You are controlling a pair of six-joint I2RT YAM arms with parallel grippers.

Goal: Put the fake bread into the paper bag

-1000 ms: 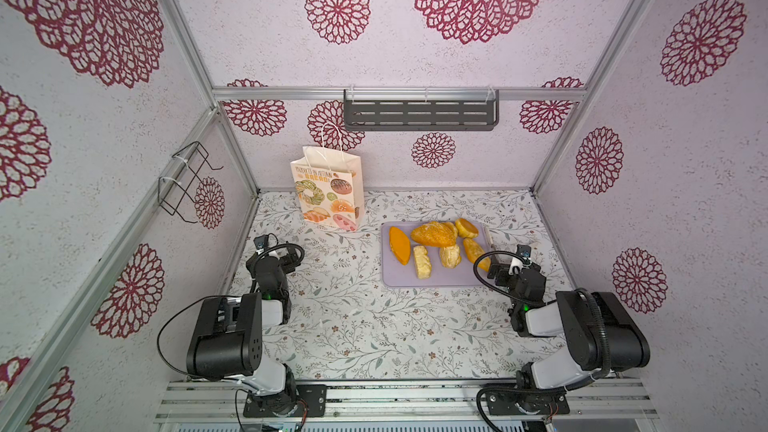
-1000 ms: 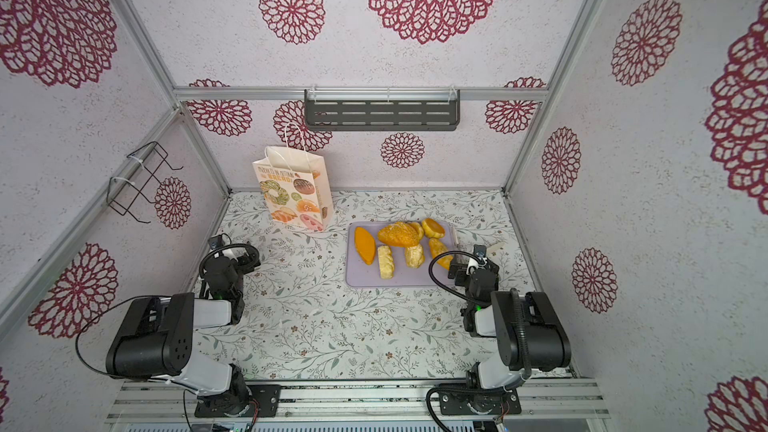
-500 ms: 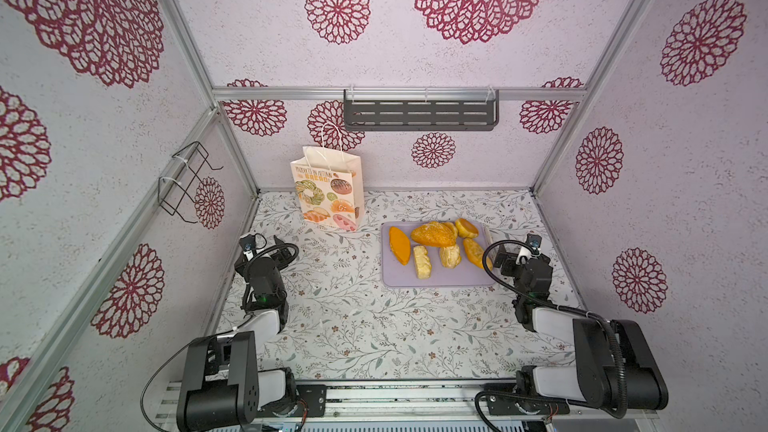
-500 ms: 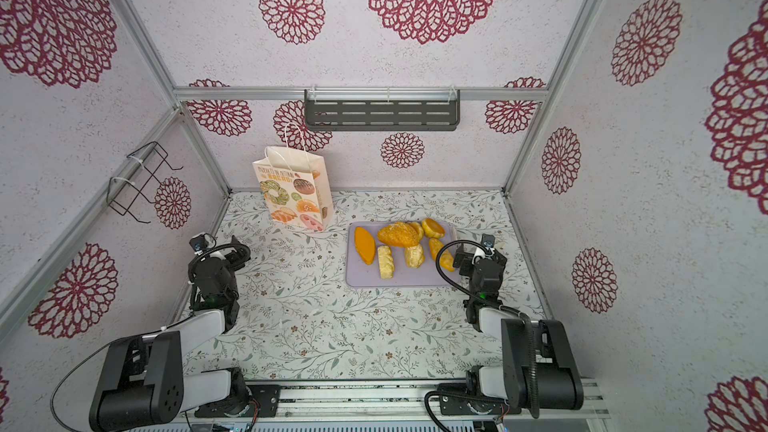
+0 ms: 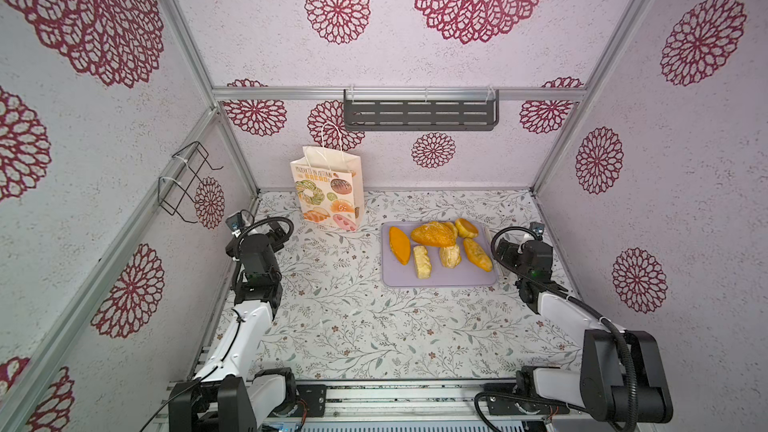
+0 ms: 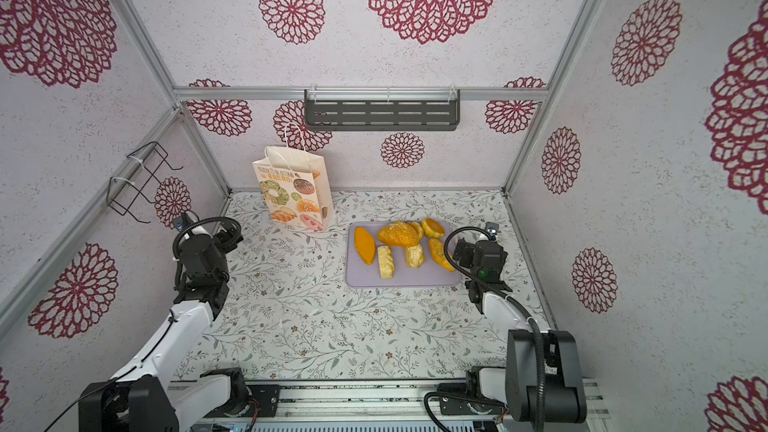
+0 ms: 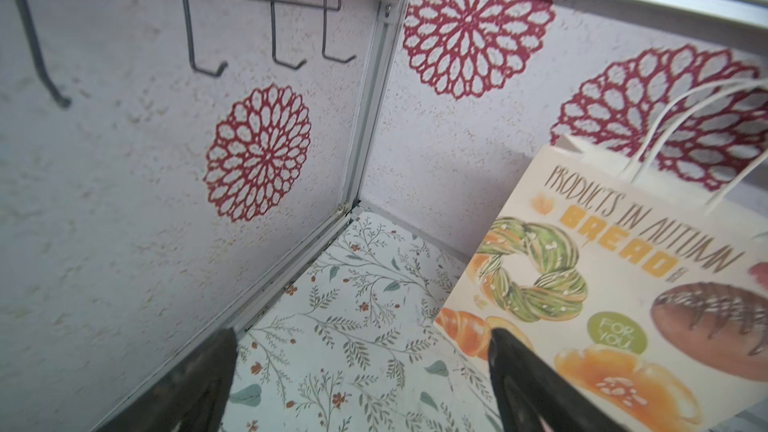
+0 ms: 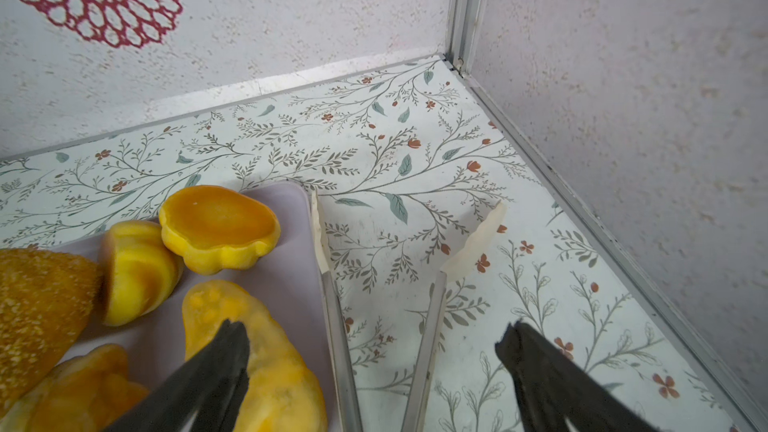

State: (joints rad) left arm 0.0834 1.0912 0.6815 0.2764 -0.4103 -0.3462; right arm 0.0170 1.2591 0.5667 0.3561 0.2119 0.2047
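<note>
Matt paper bag (image 5: 328,197), smooth fake bread (image 8: 216,222), metal tongs (image 8: 337,347)

Left arm (image 5: 249,326) and right arm (image 5: 569,317) have white forearm links with black joint housings and black wrist sections. The shoulder block (image 5: 623,371) is black and rounded. A black corrugated cable (image 5: 494,247) loops at each wrist, and a thin black lead (image 5: 231,342) runs along the white link. Each wrist carries a small grey camera module (image 5: 235,221). A green indicator light (image 5: 533,272) shows on the right wrist. The fingers (image 7: 515,367) are matte black and tapered.
</note>
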